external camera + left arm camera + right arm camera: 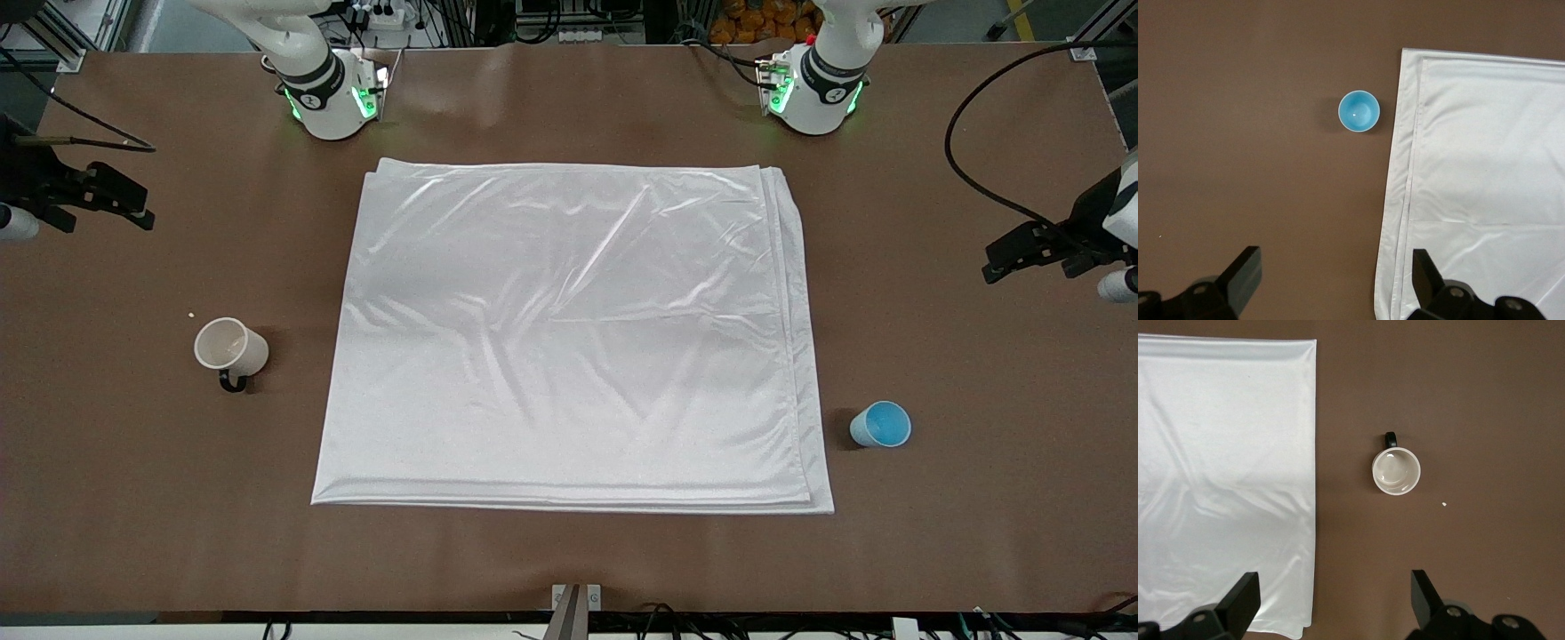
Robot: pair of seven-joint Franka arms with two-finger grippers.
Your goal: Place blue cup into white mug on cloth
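Observation:
The blue cup [881,424] stands upright on the brown table, beside the cloth's edge at the left arm's end; it also shows in the left wrist view [1359,111]. The white mug [230,347] stands upright on the table at the right arm's end, black handle toward the front camera; it also shows in the right wrist view [1396,471]. The cloth [569,338] lies flat mid-table with nothing on it. My left gripper [1000,262] [1336,267] is open and empty, high over the table by the cloth's edge [1485,173]. My right gripper [138,209] [1336,587] is open and empty, high beside the cloth [1225,473].
A small white crumb [191,314] lies on the table near the mug. A black cable [965,164] loops over the table at the left arm's end. A metal bracket [575,600] sits at the table's front edge.

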